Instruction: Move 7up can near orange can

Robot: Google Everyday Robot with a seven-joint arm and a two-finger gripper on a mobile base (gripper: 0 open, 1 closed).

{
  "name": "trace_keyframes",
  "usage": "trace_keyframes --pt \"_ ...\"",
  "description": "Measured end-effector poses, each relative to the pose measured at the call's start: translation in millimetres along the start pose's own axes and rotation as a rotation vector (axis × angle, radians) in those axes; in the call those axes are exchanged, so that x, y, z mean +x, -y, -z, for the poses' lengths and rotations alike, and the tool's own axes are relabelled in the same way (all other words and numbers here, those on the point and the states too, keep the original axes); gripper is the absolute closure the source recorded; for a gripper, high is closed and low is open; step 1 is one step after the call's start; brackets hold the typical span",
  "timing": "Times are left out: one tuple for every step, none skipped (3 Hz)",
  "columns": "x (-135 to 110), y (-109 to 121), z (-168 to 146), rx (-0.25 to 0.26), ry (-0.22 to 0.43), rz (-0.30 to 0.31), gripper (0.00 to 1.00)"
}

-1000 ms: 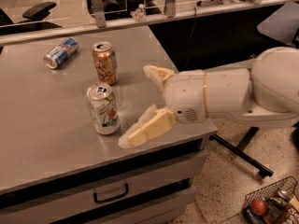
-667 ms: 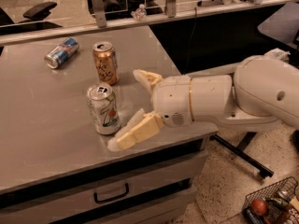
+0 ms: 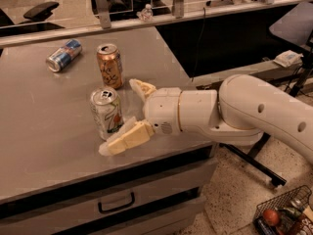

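Gripper — jaws apart — sits just beside the 7up can (orange can near).

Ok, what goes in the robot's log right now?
gripper open, just beside 7up can | 7up can upright | orange can upright behind

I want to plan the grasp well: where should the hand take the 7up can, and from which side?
Take the 7up can at the middle of its side wall, coming in level from its right side in the picture. It stands upright, so the round wall suits a side pinch. The open hand is at that side, spread wider than the can.
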State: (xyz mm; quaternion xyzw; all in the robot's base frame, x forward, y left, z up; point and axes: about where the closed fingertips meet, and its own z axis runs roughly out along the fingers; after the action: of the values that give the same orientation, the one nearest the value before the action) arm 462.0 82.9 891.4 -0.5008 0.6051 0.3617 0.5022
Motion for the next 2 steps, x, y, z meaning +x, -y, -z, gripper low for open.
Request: trace_keyframes --pt "4 1 -16 -0.009 0.022 -0.012 0.00" --pt "3 0 -29 -0.034 0.037 -0.007 0.23"
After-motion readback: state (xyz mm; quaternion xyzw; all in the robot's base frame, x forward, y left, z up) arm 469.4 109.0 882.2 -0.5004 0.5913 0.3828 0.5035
